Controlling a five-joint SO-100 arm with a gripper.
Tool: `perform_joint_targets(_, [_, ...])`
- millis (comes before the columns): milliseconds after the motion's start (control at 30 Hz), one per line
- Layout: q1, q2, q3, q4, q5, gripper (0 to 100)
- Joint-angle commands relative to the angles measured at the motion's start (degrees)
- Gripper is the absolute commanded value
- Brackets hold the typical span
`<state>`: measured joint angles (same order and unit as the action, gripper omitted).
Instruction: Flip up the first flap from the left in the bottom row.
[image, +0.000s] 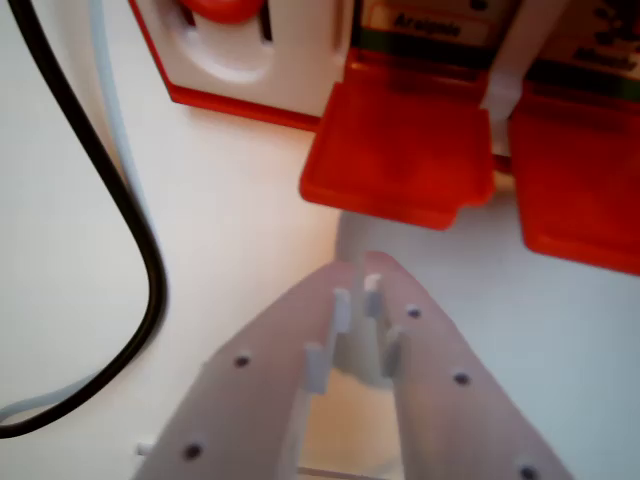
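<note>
White gripper (357, 275) below red flaps, tips nearly together, holding nothing.
White tabletop (230, 210) fills most of view; red-and-white game board (300, 70) along top edge; leftmost flap (400, 150) lies flat, top centre, just above gripper tips w/ small gap; second flap (580, 180) beside it at wrist view's right; black cable (120, 190) & pale cable (112, 110) curve down wrist view's left.

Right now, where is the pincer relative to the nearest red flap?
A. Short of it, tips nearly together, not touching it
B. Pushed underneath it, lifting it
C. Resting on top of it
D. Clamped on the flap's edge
A: the pincer sits below the red flap in the wrist view, with a strip of bare white table between its tips and the flap's front edge.
</note>
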<state>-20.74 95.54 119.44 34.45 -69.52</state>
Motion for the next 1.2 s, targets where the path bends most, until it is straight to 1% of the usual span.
perform_joint_targets(0, [0.88, 0.44, -3.69, -1.41, -0.26, 0])
perform_joint_targets(267, [1.58, -0.97, -6.06, -2.55, 0.00, 0])
perform_joint_targets(600, [4.48, -1.67, -12.92, -2.20, 0.97, 0])
perform_joint_targets(767, [6.06, -1.93, -14.41, -1.85, 0.62, 0])
perform_joint_targets(867, [6.86, -2.72, -14.77, -2.02, -0.09, 0])
perform_joint_targets(1067, [7.47, -3.60, -15.47, -2.02, -0.62, 0])
perform_joint_targets(1167, [7.38, -3.78, -15.38, -2.11, -0.26, 0])
